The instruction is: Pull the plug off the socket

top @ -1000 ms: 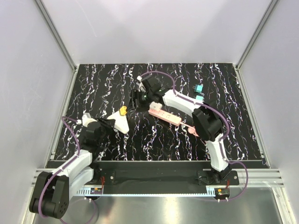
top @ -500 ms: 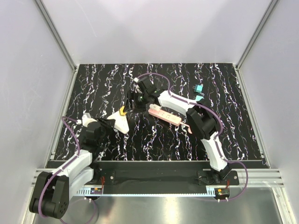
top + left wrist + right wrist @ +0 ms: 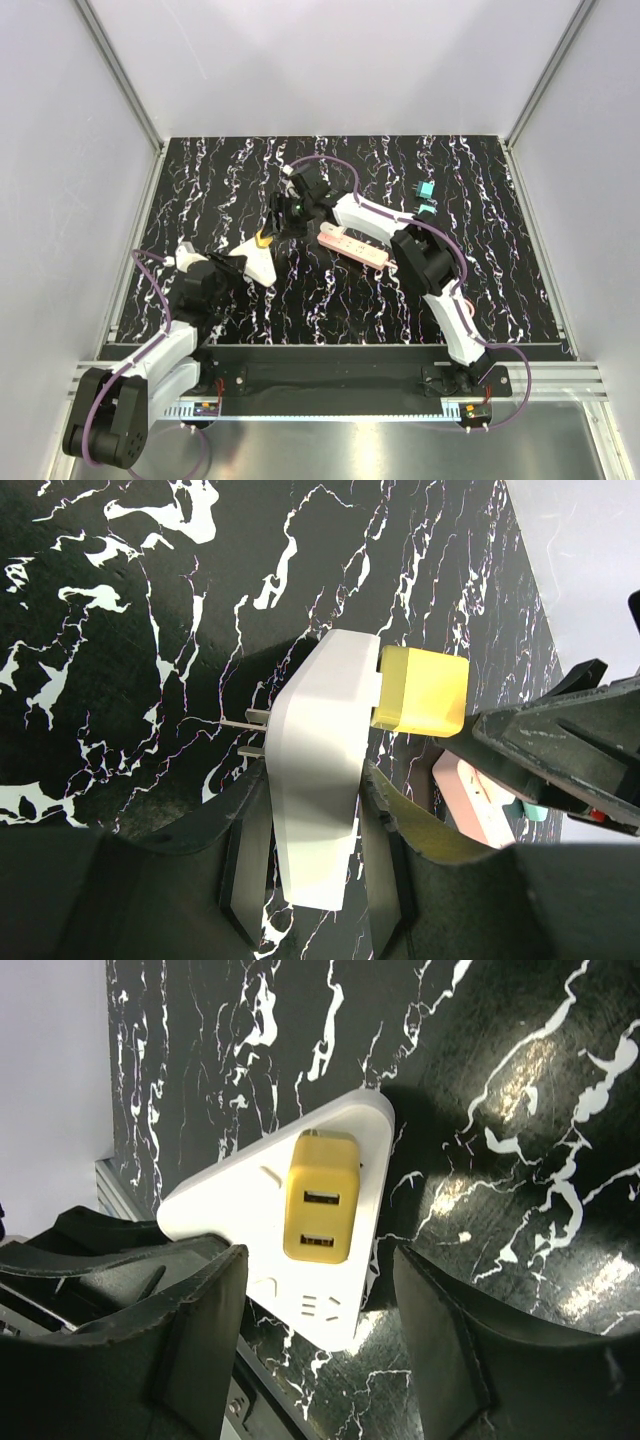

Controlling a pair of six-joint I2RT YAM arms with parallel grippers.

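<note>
The white triangular socket (image 3: 257, 264) is gripped in my left gripper (image 3: 243, 264), low over the left of the table. A yellow plug (image 3: 264, 239) with two USB ports sits plugged into its face. In the left wrist view my fingers (image 3: 248, 845) press both flat sides of the socket (image 3: 320, 770); its metal prongs point left and the plug (image 3: 420, 690) sticks out to the right. My right gripper (image 3: 276, 216) is open just beyond the plug. In the right wrist view its gripper (image 3: 320, 1320) frames the plug (image 3: 320, 1200) and socket (image 3: 245, 1210) without touching them.
A long pink power strip (image 3: 355, 247) lies to the right of the right gripper; it also shows in the left wrist view (image 3: 470, 800). Two teal plugs (image 3: 425, 195) lie at the far right of the black marbled table (image 3: 240, 170). White walls stand around the table.
My right gripper has moved left and closer to the yellow plug, still open. The left gripper and the socket have stayed in place.
</note>
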